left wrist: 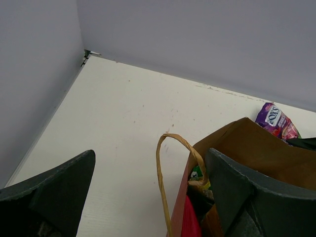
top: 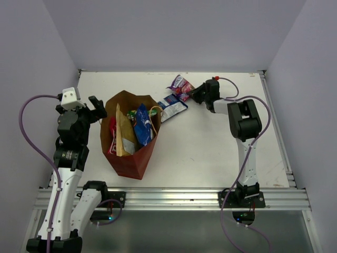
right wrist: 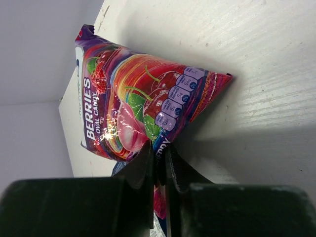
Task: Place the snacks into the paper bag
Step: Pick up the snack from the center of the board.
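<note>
– Right gripper (right wrist: 158,148) has its jaws pinched tight on the lower edge of the small purple-pink crinkly packet (right wrist: 133,108), the one lettered "BERRIES". That looks like a grasp made and a lift not yet begun.

– Agreed. One corner of the packet rests on the white table (right wrist: 266,59) and the rest tilts up off it. From above, it sits at the far side of the table, just right of the tall brown paper bag (top: 131,158), with a large blue-white flat packet (top: 172,108) just beside it.

– Which way does it point?

– Its long axis runs roughly far to near with a slight slant: far end toward the back wall, near end in the jaws.

– And the next move?

– By my reckoning: raise it clear, carry it left over the bag's open mouth, and let the long axis hang down so it slips in among the other snack packets (top: 141,126) inside.

– Left gripper (top: 97,108)?

– Spread wide, holding nothing, hovering at the bag's left rim with the thin tan loop handle (left wrist: 159,163) in front of it.
</note>
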